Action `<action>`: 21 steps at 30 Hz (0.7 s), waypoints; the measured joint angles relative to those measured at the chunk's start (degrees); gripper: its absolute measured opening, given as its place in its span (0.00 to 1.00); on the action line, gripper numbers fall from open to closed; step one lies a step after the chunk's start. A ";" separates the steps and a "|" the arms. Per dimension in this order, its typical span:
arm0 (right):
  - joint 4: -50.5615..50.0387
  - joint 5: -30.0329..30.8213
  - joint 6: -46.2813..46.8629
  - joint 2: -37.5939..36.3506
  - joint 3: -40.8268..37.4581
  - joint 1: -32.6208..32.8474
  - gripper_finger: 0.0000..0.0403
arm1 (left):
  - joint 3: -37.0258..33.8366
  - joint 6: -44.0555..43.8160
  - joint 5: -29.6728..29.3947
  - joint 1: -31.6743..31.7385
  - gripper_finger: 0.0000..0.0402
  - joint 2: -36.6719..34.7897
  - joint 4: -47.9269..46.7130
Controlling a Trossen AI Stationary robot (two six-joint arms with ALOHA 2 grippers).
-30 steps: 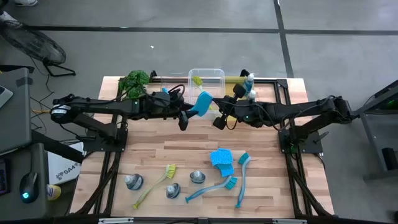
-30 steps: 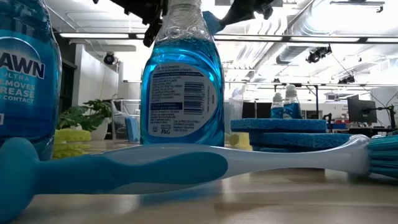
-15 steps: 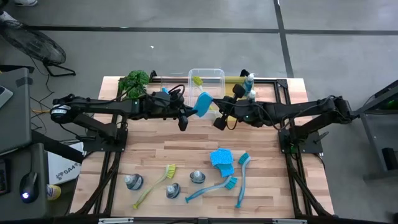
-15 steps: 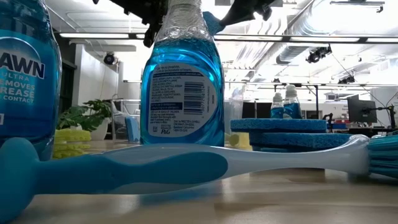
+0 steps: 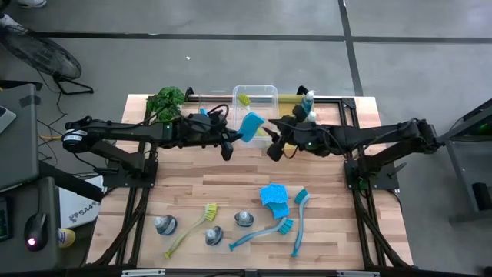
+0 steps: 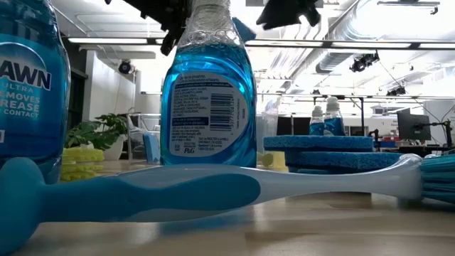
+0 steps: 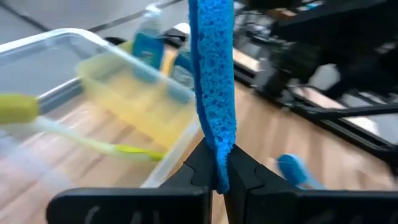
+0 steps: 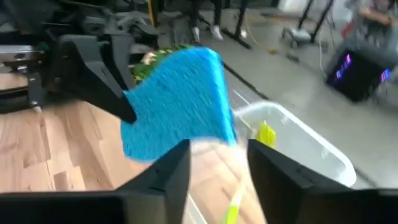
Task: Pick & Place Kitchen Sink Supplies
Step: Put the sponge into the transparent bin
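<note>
A blue sponge (image 5: 252, 125) hangs in the air in front of the clear bin (image 5: 265, 89), held by my left gripper (image 5: 240, 137), which reaches in from the table's left. In the left wrist view the sponge (image 7: 214, 74) shows edge-on, standing up from the shut fingers. My right gripper (image 5: 269, 135) is just to the sponge's right, open. In the right wrist view its fingers (image 8: 166, 177) stand short of the sponge (image 8: 180, 106) without touching it. In the low view the sponge's corner (image 6: 243, 28) shows beside the bottle's neck, apart from the right gripper (image 6: 284, 13). My left gripper pinches one end of the sponge (image 7: 218, 169) between its two fingers, which close on the sponge's two broad faces. The fingers come nearly level from the table's left. The sponge stands on edge beyond them, lifted clear of the table.
The clear bin holds a yellow-green brush (image 5: 244, 98). A yellow bin (image 5: 288, 98) with bottles (image 5: 309, 104) stands to its right and a leafy plant (image 5: 166, 100) to its left. On the near half lie stacked sponges (image 5: 274, 196), blue brushes (image 5: 298, 223), a yellow-green brush (image 5: 192, 228) and three bottles (image 5: 214, 235).
My right gripper has let go of the sponge and drawn back a little toward the table's right edge. The sponge has stayed where it was, in my left gripper.
</note>
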 joint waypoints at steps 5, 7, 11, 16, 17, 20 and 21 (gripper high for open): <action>-9.42 -1.87 8.08 -3.50 0.00 -1.02 0.53 | 0.03 -5.40 -9.82 0.03 0.02 -0.69 -5.58; -12.77 -3.01 10.37 -4.71 0.00 -1.08 0.54 | -0.07 -8.89 -14.81 0.06 0.02 -1.29 -10.61; -17.62 -4.32 14.49 -5.91 0.00 -0.98 0.55 | 0.00 -16.99 -20.33 2.33 0.02 -1.91 -18.10; -20.05 -6.21 16.05 -6.22 0.00 -1.00 0.55 | -0.02 -22.20 -19.31 8.40 0.02 -1.94 -22.95; -20.28 -6.19 16.05 -6.22 0.00 -1.00 0.55 | -0.02 -22.93 -18.75 9.79 0.02 -1.80 -23.35; -20.32 -6.27 16.11 -6.22 0.00 -0.98 0.55 | -0.02 -24.30 -15.89 13.98 0.02 -1.64 -24.86; -20.35 -6.27 16.42 -6.22 0.00 -0.98 0.55 | -0.02 -24.85 -15.16 15.39 0.02 -1.53 -25.25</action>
